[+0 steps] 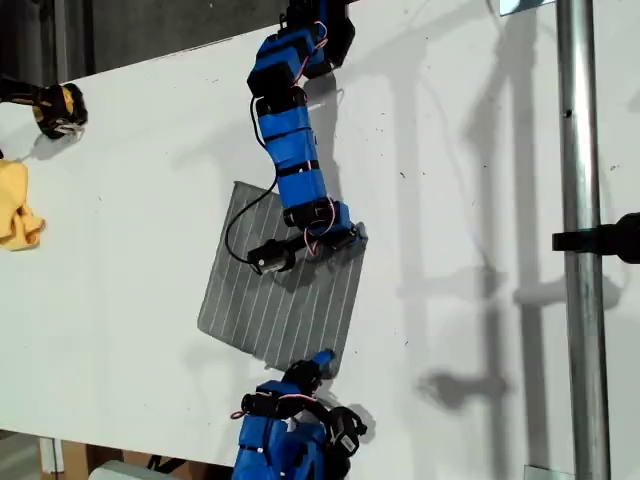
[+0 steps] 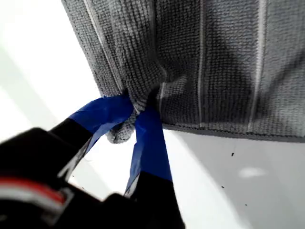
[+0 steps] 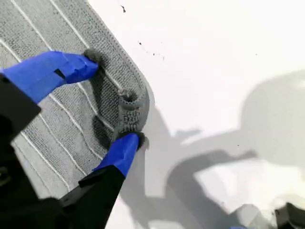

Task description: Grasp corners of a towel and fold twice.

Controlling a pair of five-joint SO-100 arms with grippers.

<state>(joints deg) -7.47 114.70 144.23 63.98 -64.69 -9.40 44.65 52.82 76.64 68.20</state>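
Towel (image 1: 272, 300), grey with fine white stripes: lies flat and unfolded on the white counter (image 1: 130, 200), middle of the exterior view; neither fold is made, so both remain to do. My first gripper (image 2: 135, 116): jaws pinched shut on a bunched corner (image 2: 125, 131) of the cloth, the grasp apparently secured; in the exterior view this looks to be the corner nearest the bottom edge. My second gripper (image 3: 110, 101): jaws spread apart astride another corner (image 3: 129, 109), tips pressed into the fabric, which puckers between them; not yet closed on it. Judged stage: corner grasping, half complete. Surroundings: yellow cloth (image 1: 17, 208) at the exterior view's left edge, well apart from the towel; black and yellow object (image 1: 55, 106) above it, too indistinct to identify; metal pole (image 1: 578, 240) at the exterior view's right. Obstructions: none lies on the towel besides the arms themselves.
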